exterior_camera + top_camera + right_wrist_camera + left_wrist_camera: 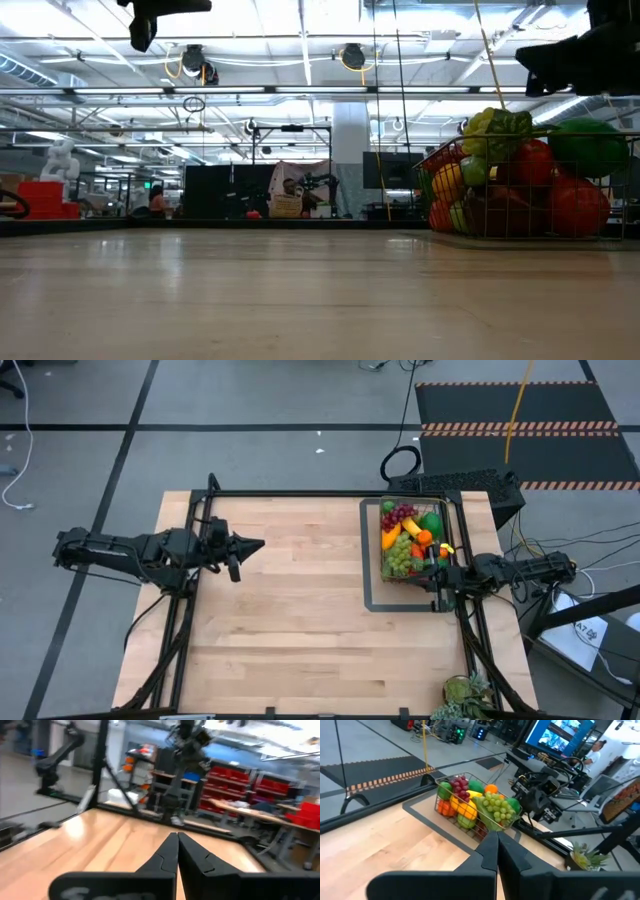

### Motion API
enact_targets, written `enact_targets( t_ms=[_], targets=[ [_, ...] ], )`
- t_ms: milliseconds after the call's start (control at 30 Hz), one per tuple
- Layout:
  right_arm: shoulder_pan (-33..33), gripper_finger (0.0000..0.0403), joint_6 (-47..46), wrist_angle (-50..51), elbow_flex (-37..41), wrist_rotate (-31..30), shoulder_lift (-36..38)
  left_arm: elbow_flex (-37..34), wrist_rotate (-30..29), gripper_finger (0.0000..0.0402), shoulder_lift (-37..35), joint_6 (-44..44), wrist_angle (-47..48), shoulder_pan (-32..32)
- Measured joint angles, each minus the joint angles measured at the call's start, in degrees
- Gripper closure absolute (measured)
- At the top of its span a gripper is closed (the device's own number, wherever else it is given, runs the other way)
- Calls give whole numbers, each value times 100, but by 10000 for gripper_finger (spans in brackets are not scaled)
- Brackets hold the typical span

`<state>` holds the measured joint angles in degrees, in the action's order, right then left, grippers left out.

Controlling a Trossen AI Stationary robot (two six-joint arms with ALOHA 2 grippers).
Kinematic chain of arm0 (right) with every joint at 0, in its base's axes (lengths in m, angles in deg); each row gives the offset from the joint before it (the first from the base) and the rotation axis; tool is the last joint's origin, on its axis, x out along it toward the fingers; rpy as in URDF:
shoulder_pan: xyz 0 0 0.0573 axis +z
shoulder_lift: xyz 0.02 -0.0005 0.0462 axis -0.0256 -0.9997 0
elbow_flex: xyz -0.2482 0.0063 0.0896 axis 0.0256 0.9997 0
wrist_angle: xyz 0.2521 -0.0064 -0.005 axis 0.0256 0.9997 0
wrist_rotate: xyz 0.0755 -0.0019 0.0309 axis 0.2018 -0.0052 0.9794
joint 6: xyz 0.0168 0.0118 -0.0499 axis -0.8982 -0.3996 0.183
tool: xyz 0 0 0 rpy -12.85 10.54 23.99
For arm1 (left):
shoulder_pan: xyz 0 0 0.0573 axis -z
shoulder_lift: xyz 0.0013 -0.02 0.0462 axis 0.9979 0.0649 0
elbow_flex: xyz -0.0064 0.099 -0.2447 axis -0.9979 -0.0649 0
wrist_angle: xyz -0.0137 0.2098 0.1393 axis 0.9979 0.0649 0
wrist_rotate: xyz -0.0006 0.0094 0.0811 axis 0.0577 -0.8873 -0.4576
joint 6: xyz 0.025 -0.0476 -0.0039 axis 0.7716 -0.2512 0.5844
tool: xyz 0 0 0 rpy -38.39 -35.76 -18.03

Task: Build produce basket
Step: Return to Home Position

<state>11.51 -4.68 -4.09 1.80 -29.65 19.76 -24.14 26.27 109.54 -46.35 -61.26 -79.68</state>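
From above I saw the basket (384,565) standing by the right edge of the tabletop (300,630), toward the far corner, inside a flat dark tray frame (368,585). It was heaped with produce. Purple grapes (398,514) lay at the far end and green grapes (401,554) nearer, with a yellow banana (392,532) between them. An orange (424,537) sat beside a round green fruit (432,521).

The left wrist camera showed the same pile through the mesh sides. The green grapes (497,806) were on top toward the camera, the purple grapes (461,785) behind them and an orange (491,789) at the back.

The right hand (437,572) hung at the basket's near right corner, just over the tabletop's right edge. In its own camera its two fingers (192,857) were pressed together with nothing between them.

The left hand (258,545) was over the left part of the tabletop, well apart from the basket and pointed toward the middle. Its fingers (485,855) were pressed together too, and empty.

From table height the basket (500,215) rested flat on the wood at the right, and both arms hung dark near the top of that view.
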Motion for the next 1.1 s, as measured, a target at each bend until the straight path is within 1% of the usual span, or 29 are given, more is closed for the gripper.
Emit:
enact_targets(
  t_ms=[67, 133, 333, 400, 533, 600, 733, 800, 900, 1100],
  targets=[
    [0, 403, -10, 119, 0, 187, -1, 0, -12, 401, 2, 0, 9, 35],
    [0, 403, -24, 239, 0, 203, 1, 0, -42, 401, 0, 36, 31, 56],
    [-86, 403, -158, 523, -1, 162, -1, 0, -44, 401, 0, 279, 153, 61],
    [-119, 403, -155, 601, -2, 1, -13, 0, -10, 401, 0, 444, 189, 61],
    [-136, 403, 648, 576, -2, -440, -52, 0, 157, 401, -13, 1126, 205, 78],
    [-136, 403, 985, 474, 0, -414, -58, 2, 178, 401, -86, 1402, 394, 78],
    [-136, 403, 1144, 294, 0, -433, -55, -35, 255, 401, -322, 1663, 943, 77],
    [-136, 403, 1152, 232, 0, -433, -55, -212, 428, 400, -550, 1703, 971, 78],
    [-136, 403, 1156, 229, 0, -431, -55, -693, 657, 401, -1043, 1637, 879, 78],
    [-136, 403, 1156, 211, 0, -428, -55, -1842, 809, 401, -2246, 1563, 580, 78]
  ],
)
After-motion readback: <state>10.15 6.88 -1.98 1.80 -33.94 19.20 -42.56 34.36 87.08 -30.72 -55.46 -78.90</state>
